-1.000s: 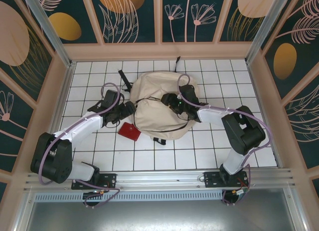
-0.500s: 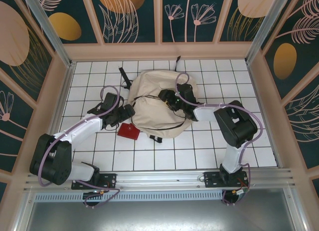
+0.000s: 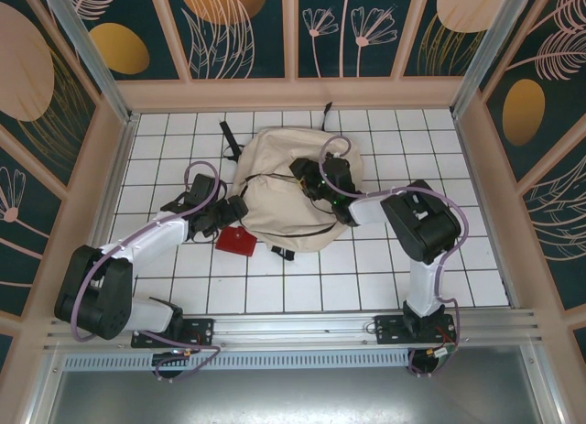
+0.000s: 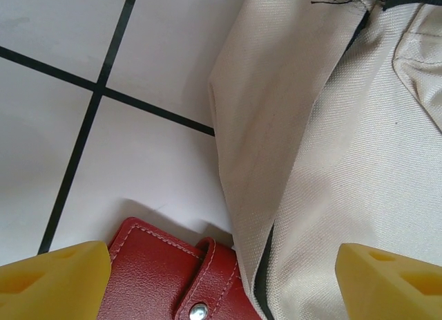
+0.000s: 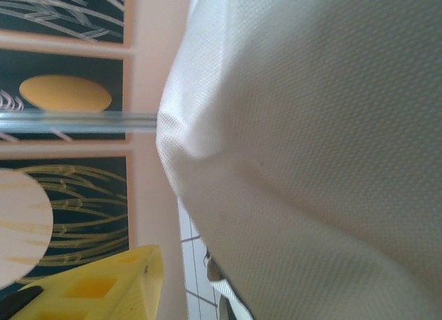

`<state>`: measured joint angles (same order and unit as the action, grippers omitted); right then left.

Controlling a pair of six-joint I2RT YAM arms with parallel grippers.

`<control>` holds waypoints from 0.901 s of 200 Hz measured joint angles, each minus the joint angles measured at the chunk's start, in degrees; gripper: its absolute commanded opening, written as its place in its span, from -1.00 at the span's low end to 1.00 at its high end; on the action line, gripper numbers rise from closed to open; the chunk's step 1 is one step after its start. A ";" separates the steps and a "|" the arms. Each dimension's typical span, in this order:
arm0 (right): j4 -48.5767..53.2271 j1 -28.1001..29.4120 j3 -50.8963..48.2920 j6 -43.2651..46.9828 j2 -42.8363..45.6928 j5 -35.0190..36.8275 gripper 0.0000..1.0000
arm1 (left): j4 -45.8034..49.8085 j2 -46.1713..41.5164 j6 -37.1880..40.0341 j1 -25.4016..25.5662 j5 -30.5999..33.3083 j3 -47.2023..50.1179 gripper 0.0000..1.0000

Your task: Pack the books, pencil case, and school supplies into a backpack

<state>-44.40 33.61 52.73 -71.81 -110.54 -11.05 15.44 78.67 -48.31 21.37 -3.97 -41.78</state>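
Observation:
The beige backpack [image 3: 284,204] lies mid-table, its black straps [image 3: 227,135] at the back. The school supplies, a flat red square case [image 3: 236,242] with a snap tab [image 4: 197,292], rest on the tiles against the backpack's near-left edge [image 4: 276,147]. My left gripper [image 3: 234,212] hangs open just over that spot, its yellow fingertips [image 4: 52,282] straddling the case's corner and the backpack's hem. My right gripper [image 3: 306,178] is on top of the backpack. One yellow finger [image 5: 103,289] stands apart from the fabric [image 5: 311,161], which covers the other. The books and pencil case are hidden.
White tiles [image 3: 302,287] stretch between the backpack and the near rail [image 3: 302,328]. Patterned walls [image 3: 293,30] enclose the table on three sides. A black strap [image 3: 291,255] sticks out under the backpack's near edge.
My right gripper has travelled left and back across the backpack's top, and the backpack has bunched and shifted left with it. The left gripper and the red case have hardly moved.

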 measured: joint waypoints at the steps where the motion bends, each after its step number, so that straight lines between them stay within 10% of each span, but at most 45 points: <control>1: 0.24 0.07 0.17 -0.11 -0.02 0.20 0.08 | 0.00 0.00 0.00 0.00 0.00 0.00 0.70; 109: 6.97 1.66 6.49 -5.03 -2.89 5.62 0.10 | -0.74 0.00 -1.16 0.00 -0.46 0.33 0.71; 180: 19.58 1.11 -2.97 -1.18 11.13 4.61 0.15 | -0.92 -0.81 -1.31 0.00 -0.42 0.44 0.71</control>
<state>-24.82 34.72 49.76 -72.99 -99.42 -6.44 14.52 77.87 -49.63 21.37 -4.38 -41.34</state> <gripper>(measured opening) 0.572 0.855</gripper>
